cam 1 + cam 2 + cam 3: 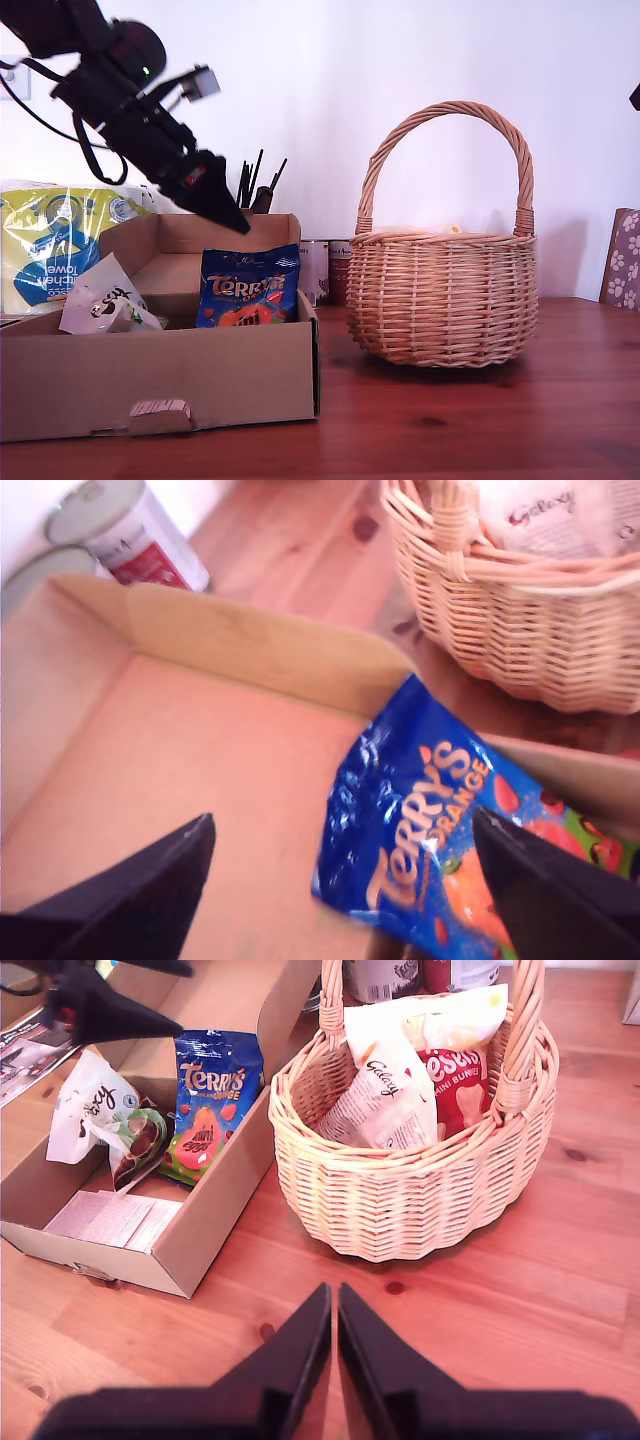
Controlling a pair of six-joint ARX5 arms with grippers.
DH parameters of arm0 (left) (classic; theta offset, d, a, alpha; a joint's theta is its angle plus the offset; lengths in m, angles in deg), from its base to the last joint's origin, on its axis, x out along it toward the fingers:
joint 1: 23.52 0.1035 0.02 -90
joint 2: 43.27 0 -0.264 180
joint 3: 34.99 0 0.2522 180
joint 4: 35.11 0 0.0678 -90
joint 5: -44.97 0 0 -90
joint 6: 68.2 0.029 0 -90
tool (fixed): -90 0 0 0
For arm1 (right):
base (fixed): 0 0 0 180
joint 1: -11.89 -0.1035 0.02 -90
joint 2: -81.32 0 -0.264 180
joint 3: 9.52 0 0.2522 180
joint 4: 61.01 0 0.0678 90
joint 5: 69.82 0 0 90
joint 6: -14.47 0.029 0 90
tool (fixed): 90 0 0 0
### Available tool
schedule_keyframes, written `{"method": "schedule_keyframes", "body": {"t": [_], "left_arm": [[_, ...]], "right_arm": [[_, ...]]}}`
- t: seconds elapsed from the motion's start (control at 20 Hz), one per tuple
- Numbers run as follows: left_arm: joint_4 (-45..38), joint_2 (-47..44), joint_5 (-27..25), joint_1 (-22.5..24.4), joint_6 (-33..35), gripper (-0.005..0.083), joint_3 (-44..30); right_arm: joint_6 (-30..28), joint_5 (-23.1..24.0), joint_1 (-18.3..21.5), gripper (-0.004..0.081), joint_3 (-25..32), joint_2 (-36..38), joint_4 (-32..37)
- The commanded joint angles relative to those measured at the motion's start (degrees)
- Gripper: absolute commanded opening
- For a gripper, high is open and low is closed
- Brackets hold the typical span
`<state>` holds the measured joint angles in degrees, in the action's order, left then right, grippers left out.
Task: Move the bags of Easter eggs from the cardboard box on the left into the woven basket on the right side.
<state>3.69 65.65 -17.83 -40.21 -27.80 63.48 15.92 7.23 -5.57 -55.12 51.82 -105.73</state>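
Above the cardboard box [150,375], at the exterior view's left, my first gripper [340,880] hung with its jaws spread wide and empty, tips angled down toward the blue Terry's bag [247,287]. That bag stood propped against the box's wall on the side nearest the woven basket [440,295], upright enough to be taken from above, which I judge was why the jaws straddled it in the first wrist view. A white bag with black marks [100,298] lay slumped at the box's other end beside a greenish one [138,1140], both apart from the gripper. The basket sat just beside the box on the wooden table [480,420] and held a cream Galaxy bag [385,1095] and a red bag [455,1085], leaning against each other under the handle. My second gripper [333,1305] hovered over bare table in front of the basket, its jaws closed on nothing, seemingly parked clear of the transfer path.
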Motion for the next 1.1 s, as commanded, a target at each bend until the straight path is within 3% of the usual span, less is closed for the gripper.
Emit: {"method": "schedule_keyframes", "body": {"t": [0.0,0.45,1.05], "left_arm": [[3.39,3.15,0.31,-0.26,1.2,0.0762,1.29],[14.62,5.81,0.92,-1.03,1.64,0.0762,2.43],[27.82,5.81,1.31,-8.04,-1.44,0.076,2.43]], "right_arm": [[0.11,0.04,-0.15,-0.0012,-0.17,0.02,0.24],[0.09,0.02,-0.15,-0.0012,-0.17,0.02,0.24],[0.04,0.02,-0.15,-0.0012,-0.17,0.02,0.22]]}}
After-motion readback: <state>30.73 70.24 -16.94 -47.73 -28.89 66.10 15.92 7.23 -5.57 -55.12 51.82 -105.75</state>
